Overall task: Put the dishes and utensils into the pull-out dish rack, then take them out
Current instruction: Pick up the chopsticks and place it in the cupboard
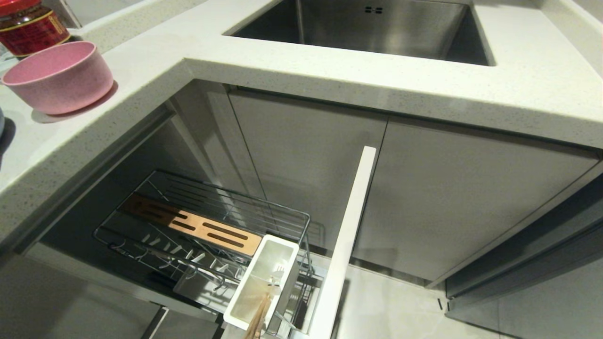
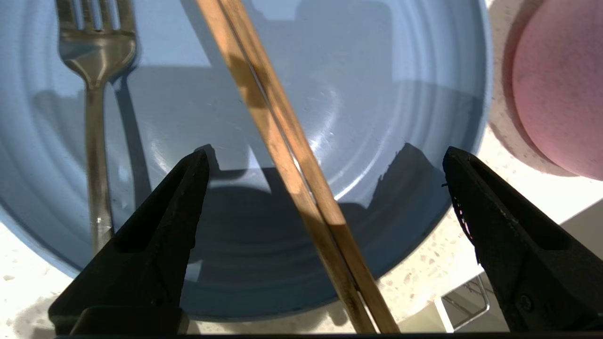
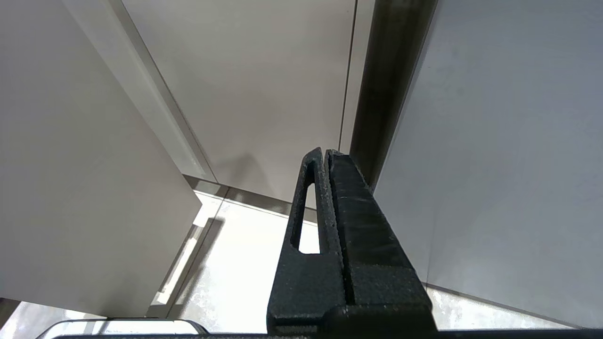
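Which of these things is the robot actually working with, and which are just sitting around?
Part of the job: blue plate, fork, chopsticks, pink bowl, pull-out rack, open left pincer.

Just there: sink, red jar, cabinet doors.

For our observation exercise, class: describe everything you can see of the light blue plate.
The light blue plate is shallow and glossy, like glazed ceramic, with faint concentric rings inside. It lies flat on the pale speckled countertop. A silver fork rests in it, and a pair of wooden chopsticks lies across it, overhanging the rim. The pink bowl stands beside it, apart. The left gripper hangs over it, jaws wide open.
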### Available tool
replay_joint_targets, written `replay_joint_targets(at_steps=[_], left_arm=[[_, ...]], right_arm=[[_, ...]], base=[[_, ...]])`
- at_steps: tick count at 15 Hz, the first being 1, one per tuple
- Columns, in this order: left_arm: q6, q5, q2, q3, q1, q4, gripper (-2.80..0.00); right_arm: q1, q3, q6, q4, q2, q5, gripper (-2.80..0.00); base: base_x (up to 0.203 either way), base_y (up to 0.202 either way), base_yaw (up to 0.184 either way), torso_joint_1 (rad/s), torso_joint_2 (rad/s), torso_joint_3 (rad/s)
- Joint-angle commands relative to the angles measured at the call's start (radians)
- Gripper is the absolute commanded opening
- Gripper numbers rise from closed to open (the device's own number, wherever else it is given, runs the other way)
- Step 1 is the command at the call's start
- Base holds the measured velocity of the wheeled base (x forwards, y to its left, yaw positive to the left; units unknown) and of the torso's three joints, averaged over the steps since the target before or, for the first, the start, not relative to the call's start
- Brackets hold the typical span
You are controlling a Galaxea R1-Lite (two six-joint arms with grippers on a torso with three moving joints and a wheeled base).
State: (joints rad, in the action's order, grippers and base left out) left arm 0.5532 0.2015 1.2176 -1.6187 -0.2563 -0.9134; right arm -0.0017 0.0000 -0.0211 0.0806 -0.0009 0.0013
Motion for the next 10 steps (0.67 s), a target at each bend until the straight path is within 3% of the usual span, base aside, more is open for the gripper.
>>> replay_joint_targets(at_steps=[1, 10], left_arm=[[0.004, 0.001, 0.002, 0.000, -0.009, -0.005, 0.00], [0.002, 0.001, 0.010, 0.005, -0.024, -0.004, 0.00]], right_arm=[[0.000, 0.026, 0.000, 0.001, -0.001, 0.000, -2.80], [0.000, 0.026, 0.000, 0.001, -0.001, 0.000, -2.80]], base=[[0.000, 0.000, 0.000, 0.000, 0.00, 0.000], [0.000, 0.000, 0.000, 0.000, 0.00, 0.000]])
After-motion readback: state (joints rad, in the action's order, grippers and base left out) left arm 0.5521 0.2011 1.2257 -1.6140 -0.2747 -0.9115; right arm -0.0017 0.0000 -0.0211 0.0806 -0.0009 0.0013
